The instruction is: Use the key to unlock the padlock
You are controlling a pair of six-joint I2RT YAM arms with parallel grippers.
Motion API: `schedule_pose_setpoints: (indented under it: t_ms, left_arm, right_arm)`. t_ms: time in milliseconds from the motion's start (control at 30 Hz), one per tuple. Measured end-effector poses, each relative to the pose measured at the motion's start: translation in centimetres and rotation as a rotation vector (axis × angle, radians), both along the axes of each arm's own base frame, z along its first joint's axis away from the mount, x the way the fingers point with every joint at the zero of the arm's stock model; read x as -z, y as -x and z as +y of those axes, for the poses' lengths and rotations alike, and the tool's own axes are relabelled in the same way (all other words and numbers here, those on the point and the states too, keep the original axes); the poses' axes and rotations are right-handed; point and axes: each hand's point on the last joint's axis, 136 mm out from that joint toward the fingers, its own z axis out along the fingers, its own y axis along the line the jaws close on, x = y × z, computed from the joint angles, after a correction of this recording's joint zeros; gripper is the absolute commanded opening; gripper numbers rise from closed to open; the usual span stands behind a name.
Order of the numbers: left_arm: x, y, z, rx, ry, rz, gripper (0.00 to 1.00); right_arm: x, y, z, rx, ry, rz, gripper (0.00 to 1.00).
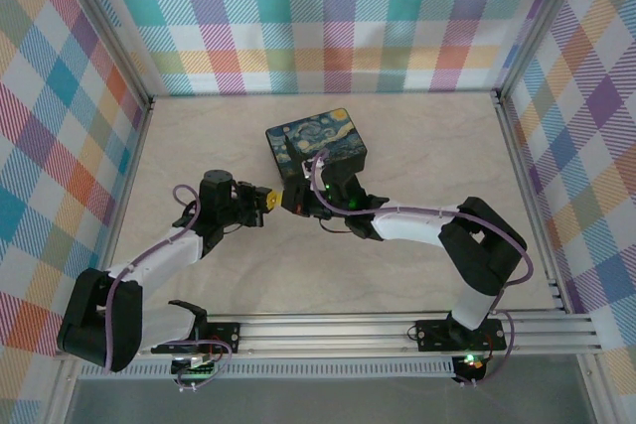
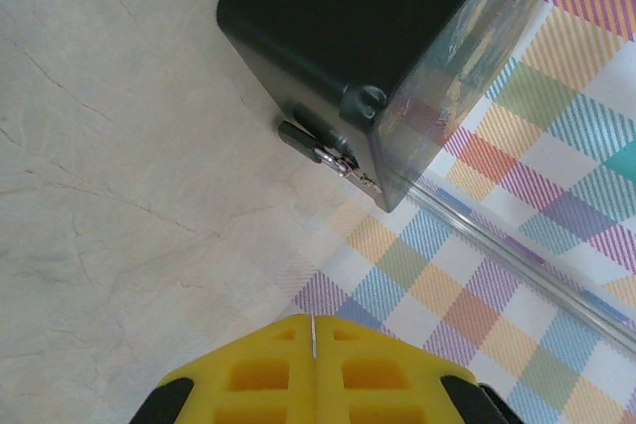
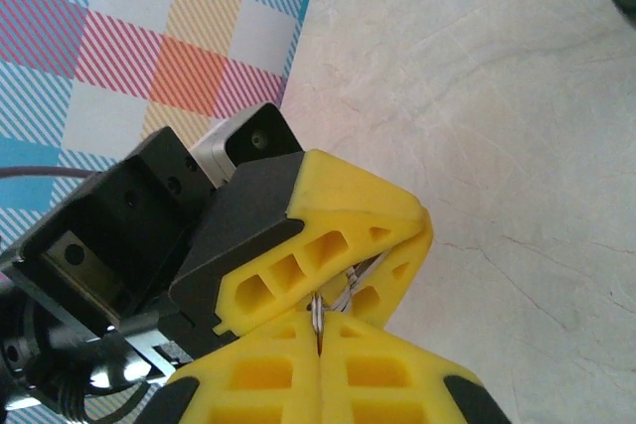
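Lab test cell: plaid walls (image 1: pixel 328 17), aluminium rail (image 1: pixel 397 330), pale tabletop (image 1: pixel 417 136)

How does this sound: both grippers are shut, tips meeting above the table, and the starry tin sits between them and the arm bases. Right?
Not quite. The top external view shows the starry tin beyond them, toward the far wall, not between them and the arm bases. The left gripper and right gripper are shut, tips meeting above the table.
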Motion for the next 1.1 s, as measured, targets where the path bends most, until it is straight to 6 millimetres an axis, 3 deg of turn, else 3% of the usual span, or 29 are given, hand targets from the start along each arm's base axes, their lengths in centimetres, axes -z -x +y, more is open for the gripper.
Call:
schedule_pose_setpoints:
  t_ms: [100,200,300,567,1100]
  left_arm:
    - [-0.8,-0.2,0.0,0.062,-0.091,-0.038,0.00]
    - [-3.5,-1.1,-0.3,0.141,-0.179,-0.154,0.00]
    - [-5.0,-1.4,-0.6,0.210,-0.242,-0.248,0.00]
    - [-3.7,-0.4,-0.9,0.341,-0.343,-0.294,0.00]
    - [-3.7,0.2,-2.6,0.451,-0.335,-0.338,0.00]
  right_arm:
    - [0.4,0.2,-0.2,-0.009,0.025,-0.010,0.34]
    - [0.9,0.7,-0.8,-0.026,0.056,-0.010,0.40]
    - [1.1,1.4,-1.1,-0.052,0.075,-0.012,0.42]
    - [0.5,2.5,-1.6,-0.084,0.059,-0.020,0.41]
    - [-1.7,2.2,-0.9,-0.091,-0.012,-0.064,0.41]
